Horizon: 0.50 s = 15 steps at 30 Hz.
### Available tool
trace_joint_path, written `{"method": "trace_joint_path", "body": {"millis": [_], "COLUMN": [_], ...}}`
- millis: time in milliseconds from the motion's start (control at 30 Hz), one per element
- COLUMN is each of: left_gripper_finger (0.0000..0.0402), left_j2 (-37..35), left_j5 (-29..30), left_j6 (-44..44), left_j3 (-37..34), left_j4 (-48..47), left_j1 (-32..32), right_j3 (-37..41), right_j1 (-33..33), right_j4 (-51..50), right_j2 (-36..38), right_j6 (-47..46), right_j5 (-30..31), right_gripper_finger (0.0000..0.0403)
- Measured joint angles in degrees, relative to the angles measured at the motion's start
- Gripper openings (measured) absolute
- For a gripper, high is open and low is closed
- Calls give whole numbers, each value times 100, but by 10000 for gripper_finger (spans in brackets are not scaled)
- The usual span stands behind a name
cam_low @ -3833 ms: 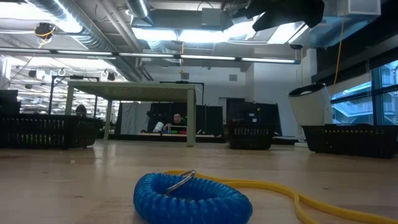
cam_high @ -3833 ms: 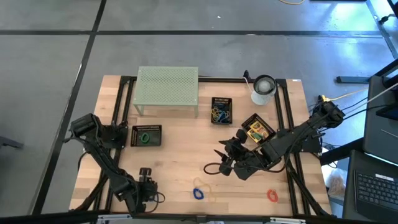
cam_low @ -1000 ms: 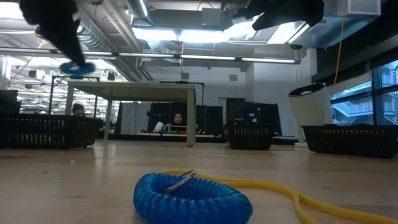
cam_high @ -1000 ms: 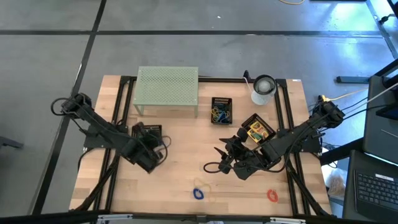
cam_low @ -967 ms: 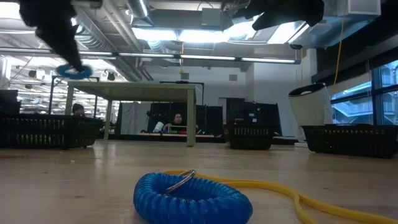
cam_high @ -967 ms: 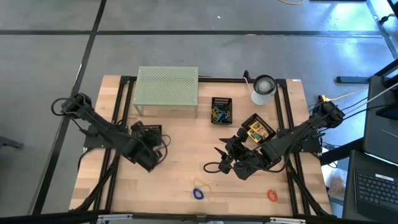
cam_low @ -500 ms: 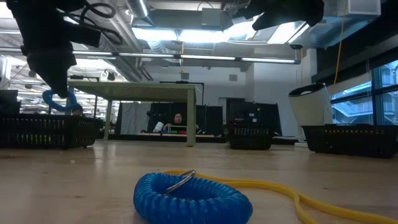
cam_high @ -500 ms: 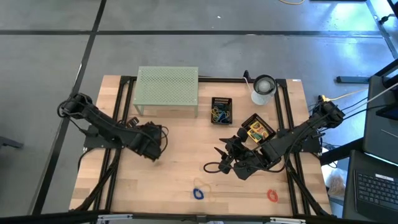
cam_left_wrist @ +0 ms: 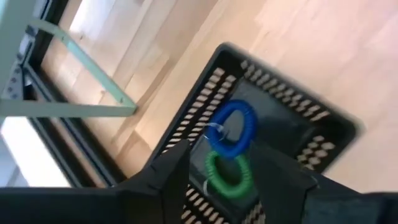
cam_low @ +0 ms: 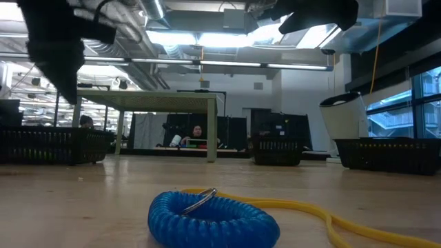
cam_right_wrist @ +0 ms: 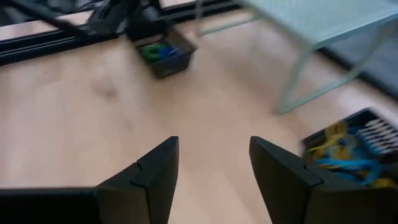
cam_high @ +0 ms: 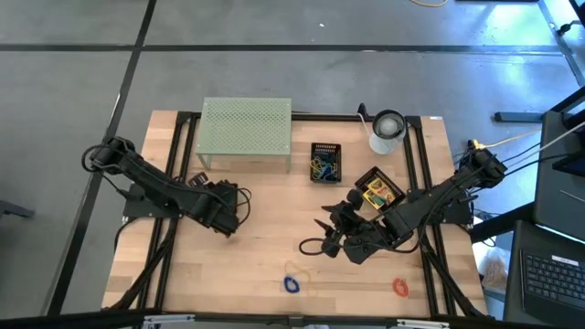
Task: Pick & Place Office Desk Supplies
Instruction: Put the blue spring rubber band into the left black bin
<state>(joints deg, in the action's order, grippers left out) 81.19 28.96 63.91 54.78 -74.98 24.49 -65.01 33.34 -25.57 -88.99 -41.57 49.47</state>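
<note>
My left gripper (cam_left_wrist: pixel 214 171) is part open and empty right above the black tray (cam_left_wrist: pixel 292 115), blue loop clip (cam_left_wrist: pixel 233 127) lying in it just past my fingertips touching the green loop clip (cam_left_wrist: pixel 225 177), right gripper (cam_right_wrist: pixel 211 168) open over bare table (cam_right_wrist: pixel 93 124).

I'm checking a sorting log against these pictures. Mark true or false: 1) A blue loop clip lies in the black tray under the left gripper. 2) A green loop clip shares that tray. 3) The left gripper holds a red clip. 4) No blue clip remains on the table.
1) True: the blue loop clip lies in the black tray below the left gripper.
2) True: the green loop clip lies beside it.
3) False: its open jaws are empty; the red clip lies on the table.
4) False: another blue clip lies near the front edge.
</note>
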Motion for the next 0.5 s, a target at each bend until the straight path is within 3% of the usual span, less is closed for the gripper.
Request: {"method": "trace_joint_path", "body": {"millis": [200,500], "left_gripper_finger": [161,169], "left_j2": [0,225], "left_j5": [285,359], "left_j6": [-153,-2140], "left_j3": [477,466], "left_j4": [459,3325], "left_j1": [197,861], "right_j3": [-2,2], "right_j1": [0,20], "right_j4": [385,738], "right_j2": [-77,-592], "right_j6": [-101,-108], "right_j5": [-1107,-2127], "right_gripper_finger": [198,198]}}
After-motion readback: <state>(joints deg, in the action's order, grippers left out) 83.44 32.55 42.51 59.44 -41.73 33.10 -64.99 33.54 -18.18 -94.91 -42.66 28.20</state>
